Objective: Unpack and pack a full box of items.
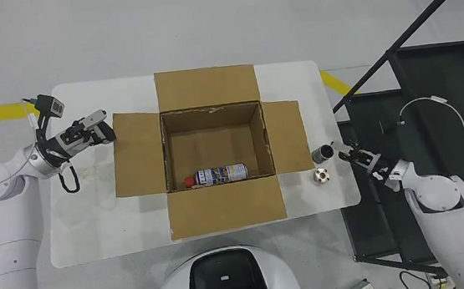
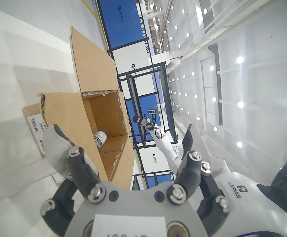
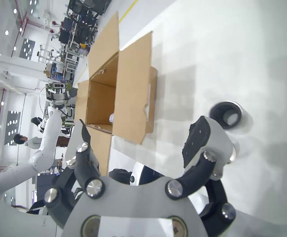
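Observation:
An open cardboard box (image 1: 214,150) stands in the middle of the white table (image 1: 89,225) with all its flaps spread. A spray can (image 1: 216,175) with a red cap lies inside against the near wall; its end (image 2: 99,138) shows deep in the box. My left gripper (image 1: 105,130) hovers open and empty beside the box's left flap, and the left wrist view has its fingers (image 2: 56,139) wide apart. My right gripper (image 1: 333,151) is open and empty right of the box, just beside a small silver cylinder (image 1: 322,175) standing on the table (image 3: 228,115).
A black metal rack (image 1: 428,84) stands close to the table's right edge. Bare table lies left of the box and at the near left corner. The box's flaps (image 1: 225,207) cover much of the table around it.

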